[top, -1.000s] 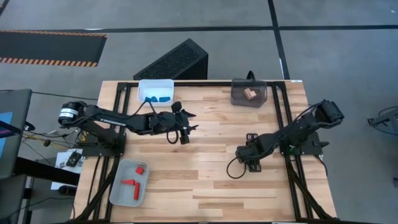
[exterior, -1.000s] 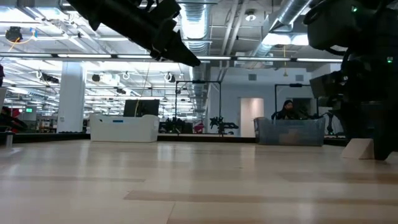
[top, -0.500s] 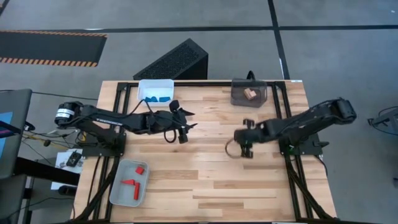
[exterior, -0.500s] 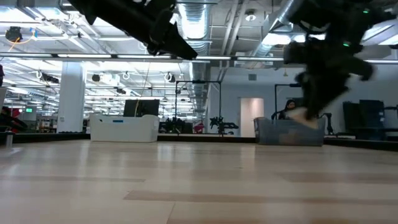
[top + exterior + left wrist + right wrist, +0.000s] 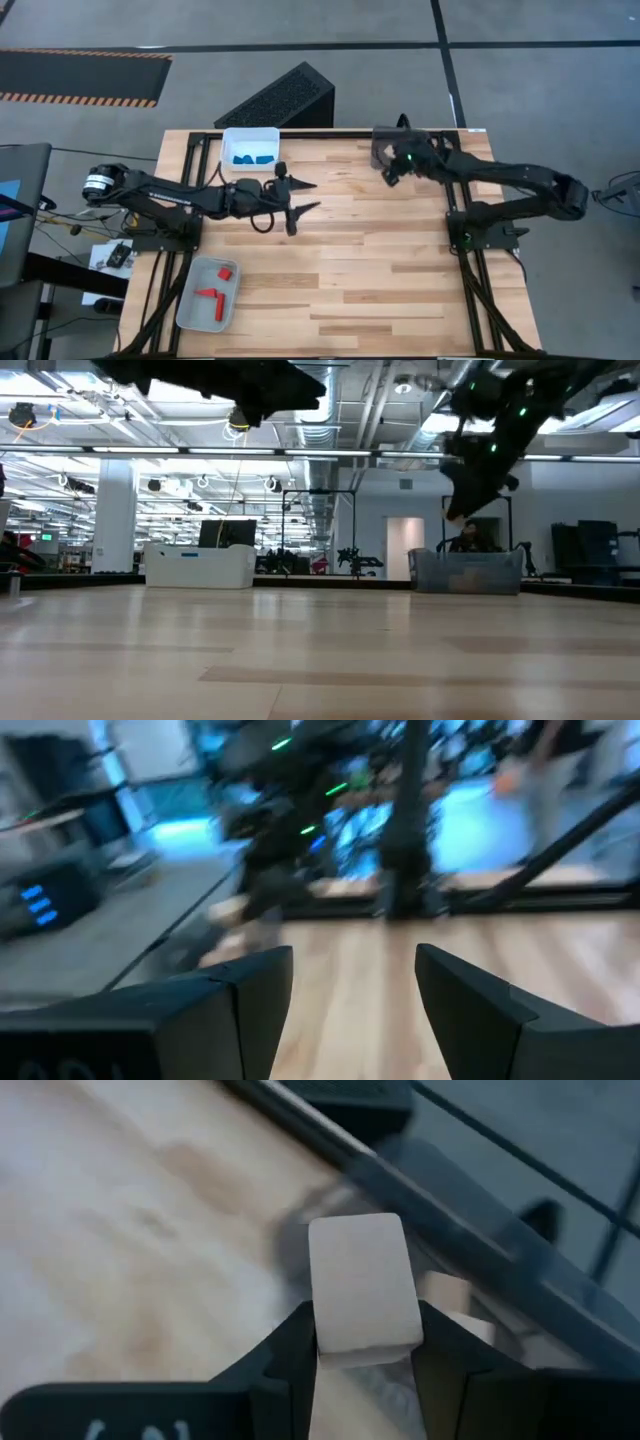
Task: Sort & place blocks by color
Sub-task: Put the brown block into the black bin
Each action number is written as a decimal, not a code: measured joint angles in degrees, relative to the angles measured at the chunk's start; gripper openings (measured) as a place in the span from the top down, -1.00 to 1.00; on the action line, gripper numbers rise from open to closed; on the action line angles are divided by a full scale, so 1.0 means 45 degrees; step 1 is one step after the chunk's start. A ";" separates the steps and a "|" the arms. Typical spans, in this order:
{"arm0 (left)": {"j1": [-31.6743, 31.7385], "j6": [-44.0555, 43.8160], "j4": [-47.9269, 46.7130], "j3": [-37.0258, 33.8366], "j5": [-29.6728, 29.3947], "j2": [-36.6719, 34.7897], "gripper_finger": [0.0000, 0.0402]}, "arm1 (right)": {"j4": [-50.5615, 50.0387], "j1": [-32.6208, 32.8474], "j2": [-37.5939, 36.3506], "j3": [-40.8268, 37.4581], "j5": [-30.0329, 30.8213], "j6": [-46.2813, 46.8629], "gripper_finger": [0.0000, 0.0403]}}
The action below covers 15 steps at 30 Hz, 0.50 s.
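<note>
Three bins stand on the bench (image 5: 340,260). The white bin (image 5: 249,146) at the far edge holds two blue blocks (image 5: 253,158). The grey bin (image 5: 207,293) at the near left corner holds three red blocks (image 5: 212,294): a small one, a longer bar and one more piece. The dark tinted bin (image 5: 381,147) at the far edge is largely covered by the right arm in the high view.

The right gripper (image 5: 365,1348) hangs above the bench just beside that dark bin, jaws clamped on one plain wooden block (image 5: 362,1296). The right wrist view shows this grip, along with further pale wooden pieces (image 5: 452,1306) inside the bin; their number cannot be told. The low view shows the bin's wall under the raised gripper, and the block at the gripper's tip.

The left gripper (image 5: 297,196) hovers over the bench near the white bin, jaws apart with nothing between them, as the left wrist view shows.

No writing can be read anywhere.
</note>
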 joint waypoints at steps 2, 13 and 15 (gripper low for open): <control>0.0000 -0.0053 0.1577 -0.0586 0.0753 0.0349 -0.01 | 0.0318 -0.0966 0.0546 0.0000 -0.0062 -0.0009 0.33; 0.0010 -0.0081 0.2592 -0.1235 0.0717 0.0358 -0.01 | 0.1056 -0.3679 0.3661 -0.0005 -0.2643 -0.1174 0.18; 0.0010 -0.0081 0.2510 -0.1236 0.0717 0.0361 -0.01 | 0.1361 -0.3789 0.3911 -0.0005 -0.2637 -0.1253 0.11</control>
